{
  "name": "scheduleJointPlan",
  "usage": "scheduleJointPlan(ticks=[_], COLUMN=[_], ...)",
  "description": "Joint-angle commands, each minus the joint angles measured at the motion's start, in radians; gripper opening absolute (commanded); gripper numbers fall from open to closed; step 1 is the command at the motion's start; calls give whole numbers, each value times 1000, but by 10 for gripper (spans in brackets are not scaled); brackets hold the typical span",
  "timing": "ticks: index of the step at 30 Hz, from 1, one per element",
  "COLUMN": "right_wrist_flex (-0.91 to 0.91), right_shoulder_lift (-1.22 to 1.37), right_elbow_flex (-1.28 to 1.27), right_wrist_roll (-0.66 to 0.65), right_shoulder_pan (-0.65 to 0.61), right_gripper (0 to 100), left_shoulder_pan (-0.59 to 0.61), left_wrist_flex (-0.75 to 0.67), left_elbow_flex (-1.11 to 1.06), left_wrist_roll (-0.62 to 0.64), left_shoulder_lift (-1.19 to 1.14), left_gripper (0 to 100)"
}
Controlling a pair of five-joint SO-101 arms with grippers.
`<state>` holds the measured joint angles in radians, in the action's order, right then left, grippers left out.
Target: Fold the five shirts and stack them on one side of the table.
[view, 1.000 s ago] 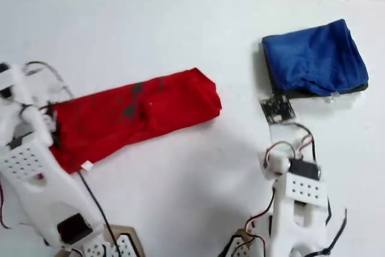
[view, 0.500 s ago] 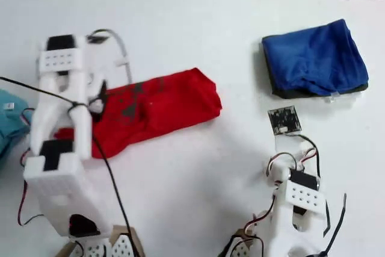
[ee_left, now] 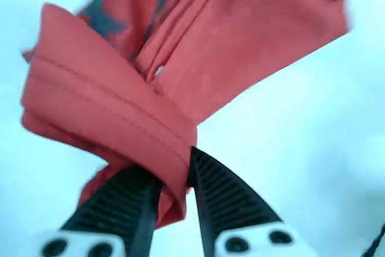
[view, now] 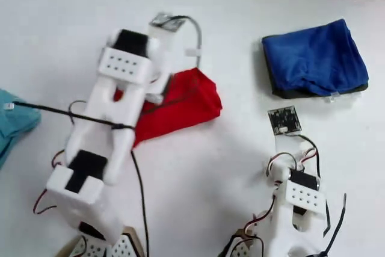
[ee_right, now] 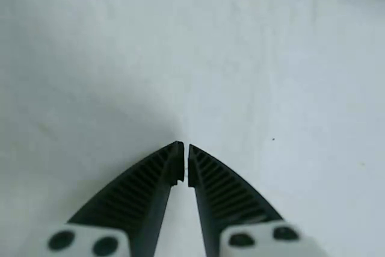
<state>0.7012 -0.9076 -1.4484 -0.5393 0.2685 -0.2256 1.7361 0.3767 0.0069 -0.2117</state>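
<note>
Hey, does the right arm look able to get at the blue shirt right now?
Probably yes: the right gripper is shut and empty, and only bare table lies between that arm and the blue shirt.

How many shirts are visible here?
4: a red shirt mid-table held by the left gripper, a blue shirt far right, a dark shirt under it, a teal shirt at the left edge. Others may be hidden.

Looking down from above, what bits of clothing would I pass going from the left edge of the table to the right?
The teal shirt → the red shirt → the blue shirt.
</note>
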Motion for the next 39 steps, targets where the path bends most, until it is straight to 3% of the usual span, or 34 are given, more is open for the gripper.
scheduleJointPlan(ticks=[1,12,19,25,27,30,32,39], right_wrist_flex=[-13,-13,-13,-13,-13,-13,-13,-19], right_shoulder_lift=[-25,-25,-25,-25,-25,-25,-25,-25], right_elbow_flex=[5,5,5,5,5,5,5,5], right_wrist_roll=[11,11,11,11,11,11,11,11], right_shoulder_pan=[8,8,8,8,8,8,8,8], right_gripper=[19,19,19,19,19,19,19,19], left_shoulder_pan=[-64,-120,-110,-29,15,69,95,129], left_wrist_flex=[-83,-155,-28,51,51,48,31,-114], left_elbow_flex=[97,332,541,714,705,613,521,259], left_wrist_roll=[18,20,20,14,14,12,-2,-46], left_shoulder_lift=[-26,-345,-439,-440,-446,-453,-454,-453], left_gripper=[26,29,226,199,165,8,43,27])
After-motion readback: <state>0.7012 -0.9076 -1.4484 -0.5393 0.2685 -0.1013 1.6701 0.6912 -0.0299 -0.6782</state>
